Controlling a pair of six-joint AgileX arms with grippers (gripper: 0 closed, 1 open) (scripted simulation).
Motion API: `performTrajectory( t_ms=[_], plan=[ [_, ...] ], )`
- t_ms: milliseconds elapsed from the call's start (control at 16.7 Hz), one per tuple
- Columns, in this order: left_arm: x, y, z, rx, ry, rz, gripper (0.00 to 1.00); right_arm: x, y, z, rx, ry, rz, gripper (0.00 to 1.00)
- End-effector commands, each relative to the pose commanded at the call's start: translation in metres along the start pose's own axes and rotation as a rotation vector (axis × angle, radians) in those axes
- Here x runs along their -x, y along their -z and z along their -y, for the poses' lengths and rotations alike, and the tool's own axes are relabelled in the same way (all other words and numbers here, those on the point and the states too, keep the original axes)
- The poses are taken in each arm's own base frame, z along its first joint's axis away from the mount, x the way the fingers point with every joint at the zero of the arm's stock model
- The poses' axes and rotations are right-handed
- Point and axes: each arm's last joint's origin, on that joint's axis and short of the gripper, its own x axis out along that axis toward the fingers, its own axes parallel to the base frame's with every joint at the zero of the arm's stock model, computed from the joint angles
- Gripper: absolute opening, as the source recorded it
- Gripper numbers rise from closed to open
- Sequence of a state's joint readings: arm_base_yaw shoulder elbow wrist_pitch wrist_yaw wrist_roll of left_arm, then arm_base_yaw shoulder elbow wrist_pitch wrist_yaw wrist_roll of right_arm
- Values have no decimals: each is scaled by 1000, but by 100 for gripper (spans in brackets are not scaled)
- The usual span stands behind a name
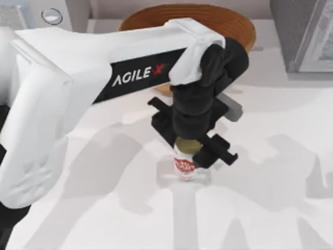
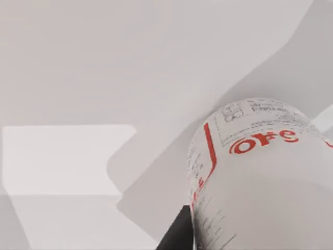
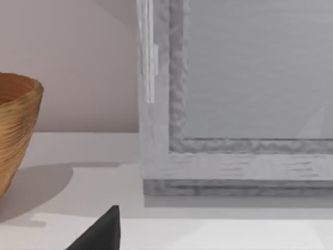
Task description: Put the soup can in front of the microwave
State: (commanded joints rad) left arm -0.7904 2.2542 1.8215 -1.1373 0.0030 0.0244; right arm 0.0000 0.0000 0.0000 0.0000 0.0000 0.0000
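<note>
Right now my left hand hangs straight down over the middle of the desk, its fingers set to either side of the soup can near its gold top. The can stands upright below it; whether its base is on the desk or just off it I cannot tell. From the left wrist view the can's white label with red lettering sits close against the camera, so I judge the hand clamped on the can. A microwave with a round dial sits at the far left corner of the desk, and a wicker basket stands at the back, partly under my arm. A darker grey box fills the far right corner.

To do this well, I'd keep the can vertical, lift enough to clear the desk, swing left toward the dial panel, and avoid brushing the basket. My right arm is parked, its wrist view facing the grey box.
</note>
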Motion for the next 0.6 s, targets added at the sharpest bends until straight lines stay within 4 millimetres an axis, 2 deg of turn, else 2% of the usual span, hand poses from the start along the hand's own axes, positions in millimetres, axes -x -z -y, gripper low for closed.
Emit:
performTrajectory(
  t_ms=[180,480,600],
  plan=[
    [2,0,0,0,1,2,0,0,0,0,0,0,0,100],
    [35,0,0,0,1,-2,0,0,0,0,0,0,0,100],
    [41,0,0,0,1,1,0,0,0,0,0,0,0,100]
  ],
)
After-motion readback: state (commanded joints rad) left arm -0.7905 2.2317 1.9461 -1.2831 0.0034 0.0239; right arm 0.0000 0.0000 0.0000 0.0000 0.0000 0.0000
